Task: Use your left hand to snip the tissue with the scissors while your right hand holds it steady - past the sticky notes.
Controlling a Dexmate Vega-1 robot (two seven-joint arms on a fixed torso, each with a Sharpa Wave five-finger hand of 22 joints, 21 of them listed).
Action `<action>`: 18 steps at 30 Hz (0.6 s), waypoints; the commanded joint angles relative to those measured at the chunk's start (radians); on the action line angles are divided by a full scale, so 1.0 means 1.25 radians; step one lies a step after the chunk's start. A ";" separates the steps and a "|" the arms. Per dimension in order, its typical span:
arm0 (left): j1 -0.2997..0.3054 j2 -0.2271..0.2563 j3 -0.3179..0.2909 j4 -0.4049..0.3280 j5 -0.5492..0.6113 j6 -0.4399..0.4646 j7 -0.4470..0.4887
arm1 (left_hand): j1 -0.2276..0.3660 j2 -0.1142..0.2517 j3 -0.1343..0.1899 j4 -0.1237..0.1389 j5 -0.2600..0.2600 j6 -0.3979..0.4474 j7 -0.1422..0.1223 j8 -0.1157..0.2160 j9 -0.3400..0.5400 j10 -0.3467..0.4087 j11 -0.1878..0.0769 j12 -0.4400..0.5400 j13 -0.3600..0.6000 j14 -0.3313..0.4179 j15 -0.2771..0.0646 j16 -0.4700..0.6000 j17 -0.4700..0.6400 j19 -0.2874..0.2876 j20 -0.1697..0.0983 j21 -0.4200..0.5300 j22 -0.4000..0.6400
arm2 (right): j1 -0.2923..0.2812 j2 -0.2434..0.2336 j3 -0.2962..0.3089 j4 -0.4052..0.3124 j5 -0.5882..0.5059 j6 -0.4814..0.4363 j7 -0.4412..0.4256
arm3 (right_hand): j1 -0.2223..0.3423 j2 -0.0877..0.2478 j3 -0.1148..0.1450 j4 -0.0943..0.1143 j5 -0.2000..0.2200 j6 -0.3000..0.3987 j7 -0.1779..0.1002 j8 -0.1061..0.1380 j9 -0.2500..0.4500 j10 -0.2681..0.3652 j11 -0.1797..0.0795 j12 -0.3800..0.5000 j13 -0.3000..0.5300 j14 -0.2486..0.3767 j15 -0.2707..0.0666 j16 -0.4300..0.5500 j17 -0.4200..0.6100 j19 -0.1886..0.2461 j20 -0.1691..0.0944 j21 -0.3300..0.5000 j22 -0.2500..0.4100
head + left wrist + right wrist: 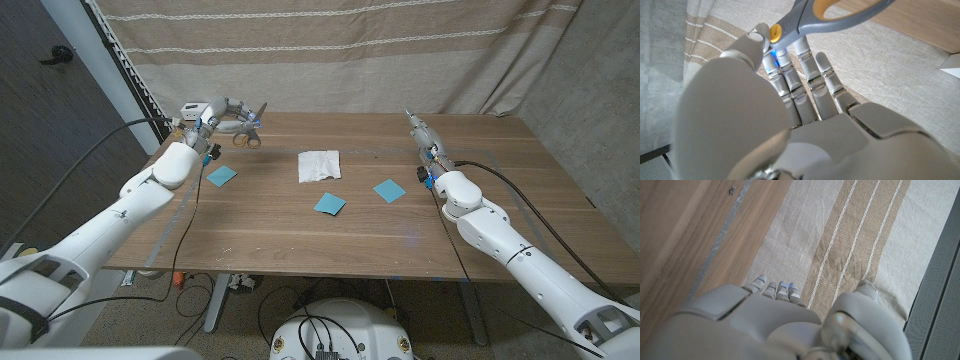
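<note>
The left hand (212, 118) grips the scissors (247, 128) above the table's (300, 240) far left corner — the white tissue (319, 165) lies mid-table, among blue sticky notes (329, 204). The right hand (421, 132) holds nothing — fingers extended, close together.

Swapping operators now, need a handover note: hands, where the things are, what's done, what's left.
Left hand: raised over the table's far left corner, holding the scissors with grey-and-yellow handles.
Right hand: holds nothing, fingers together and pointing away, at the far right of the table, apart from the tissue.
Tissue: white, folded, lying at the table's middle, looks uncut.
Sticky notes: three blue ones, left, middle, right, nearer the robot than the tissue.
Done: scissors picked up.
Left: right hand to the tissue to steady it, bring the scissors over, snip.
</note>
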 commanded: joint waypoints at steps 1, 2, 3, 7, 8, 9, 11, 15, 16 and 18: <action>0.006 -0.037 -0.024 -0.010 -0.111 0.008 -0.072 | 0.004 0.012 -0.004 0.001 0.008 0.013 -0.020 0.000 0.004 0.027 -0.027 -0.003 0.000 0.089 -0.085 -0.001 0.001 -0.004 -0.093 0.002 0.000 | -0.003 0.006 0.000 0.002 -0.007 0.021 0.001 | 0.001 0.007 -0.005 -0.001 0.000 -0.004 -0.005 -0.003 0.002 -0.003 -0.004 0.000 0.004 -0.015 -0.004 0.002 0.003 -0.002 0.008 0.000 0.002; 0.007 -0.042 -0.026 -0.012 -0.123 0.010 -0.077 | 0.004 0.012 -0.004 0.002 0.008 0.014 -0.019 0.000 0.004 0.027 -0.027 -0.003 0.001 0.089 -0.085 -0.001 0.001 -0.004 -0.093 0.002 0.000 | -0.002 0.007 0.000 0.003 -0.007 0.024 0.002 | 0.001 0.007 -0.005 -0.001 0.000 -0.004 -0.005 -0.003 0.002 -0.003 -0.004 0.000 0.004 -0.015 -0.004 0.001 0.003 -0.002 0.008 0.000 0.002; 0.009 -0.046 -0.029 -0.015 -0.134 0.013 -0.080 | 0.005 0.012 -0.004 0.001 0.009 0.012 -0.016 -0.001 0.004 0.027 -0.027 -0.002 0.002 0.089 -0.085 -0.001 0.000 -0.004 -0.093 0.002 -0.001 | -0.001 0.007 -0.001 0.003 -0.008 0.023 0.002 | 0.001 0.007 -0.005 -0.001 0.000 -0.004 -0.004 -0.003 0.002 -0.003 -0.005 0.000 0.004 -0.016 -0.004 0.001 0.003 -0.002 0.009 0.000 0.002; 0.017 -0.063 -0.038 -0.025 -0.195 0.031 -0.111 | 0.004 0.013 -0.005 0.002 0.010 0.011 -0.016 -0.001 0.005 0.025 -0.026 -0.001 0.002 0.089 -0.085 -0.002 0.000 -0.003 -0.092 0.003 -0.004 | -0.003 0.010 0.000 0.003 -0.010 0.030 0.000 | 0.002 0.007 -0.005 -0.001 0.000 -0.004 -0.004 -0.003 0.002 -0.003 -0.005 0.000 0.004 -0.016 -0.005 0.001 0.003 -0.003 0.009 0.000 0.002; 0.019 -0.067 -0.040 -0.026 -0.205 0.032 -0.116 | 0.004 0.013 -0.006 0.002 0.010 0.010 -0.016 -0.001 0.005 0.024 -0.026 -0.002 0.002 0.089 -0.085 -0.002 0.000 -0.002 -0.092 0.004 -0.005 | -0.005 0.010 0.001 0.002 -0.010 0.031 -0.002 | 0.002 0.007 -0.006 -0.001 0.000 -0.005 -0.004 -0.003 0.002 -0.003 -0.006 0.000 0.004 -0.016 -0.005 0.001 0.003 -0.003 0.009 0.000 0.002; 0.020 -0.070 -0.041 -0.027 -0.213 0.032 -0.119 | 0.004 0.013 -0.006 0.003 0.010 0.009 -0.014 -0.002 0.005 0.024 -0.026 -0.002 0.002 0.090 -0.085 -0.002 0.000 -0.001 -0.092 0.004 -0.005 | -0.006 0.010 0.001 0.001 -0.012 0.033 -0.003 | 0.002 0.007 -0.006 -0.001 0.000 -0.005 -0.004 -0.003 0.002 -0.002 -0.005 0.000 0.004 -0.016 -0.005 0.002 0.003 -0.002 0.009 0.000 0.002; 0.024 -0.076 -0.044 -0.031 -0.224 0.032 -0.123 | 0.004 0.014 -0.006 0.003 0.010 0.010 -0.014 -0.001 0.005 0.024 -0.026 -0.002 0.002 0.090 -0.085 -0.001 0.000 0.000 -0.092 0.005 -0.006 | -0.008 0.010 0.002 -0.001 -0.012 0.034 -0.005 | 0.002 0.007 -0.006 -0.001 0.000 -0.005 -0.004 -0.003 0.002 -0.002 -0.006 0.000 0.004 -0.015 -0.005 0.002 0.003 -0.002 0.009 0.000 0.002; 0.033 -0.091 -0.050 -0.043 -0.257 0.039 -0.132 | 0.004 0.014 -0.006 0.003 0.010 0.012 -0.015 -0.001 0.005 0.024 -0.026 -0.002 0.001 0.091 -0.085 -0.001 0.000 0.000 -0.091 0.005 -0.008 | -0.014 0.010 0.005 -0.004 -0.014 0.039 -0.008 | 0.002 0.008 -0.006 -0.001 0.000 -0.005 -0.004 -0.003 0.002 -0.002 -0.005 0.000 0.004 -0.014 -0.006 0.002 0.003 -0.002 0.009 0.000 0.002; 0.034 -0.096 -0.051 -0.046 -0.266 0.043 -0.134 | 0.004 0.014 -0.007 0.003 0.010 0.011 -0.014 -0.001 0.005 0.024 -0.026 -0.002 0.000 0.091 -0.085 -0.001 0.000 0.000 -0.091 0.005 -0.008 | -0.015 0.010 0.005 -0.004 -0.014 0.041 -0.009 | 0.002 0.008 -0.006 -0.001 0.000 -0.004 -0.003 -0.002 0.002 -0.001 -0.006 0.000 0.004 -0.014 -0.005 0.002 0.003 -0.002 0.009 0.000 0.002; 0.038 -0.105 -0.054 -0.050 -0.282 0.049 -0.135 | 0.005 0.014 -0.007 0.003 0.011 0.010 -0.013 -0.002 0.005 0.025 -0.027 0.000 0.002 0.091 -0.085 -0.001 0.000 0.001 -0.091 0.006 -0.010 | -0.019 0.012 0.007 -0.005 -0.013 0.044 -0.011 | 0.002 0.008 -0.006 -0.001 0.000 -0.004 -0.003 -0.002 0.002 -0.001 -0.006 0.000 0.004 -0.014 -0.006 0.002 0.003 -0.002 0.009 0.000 0.002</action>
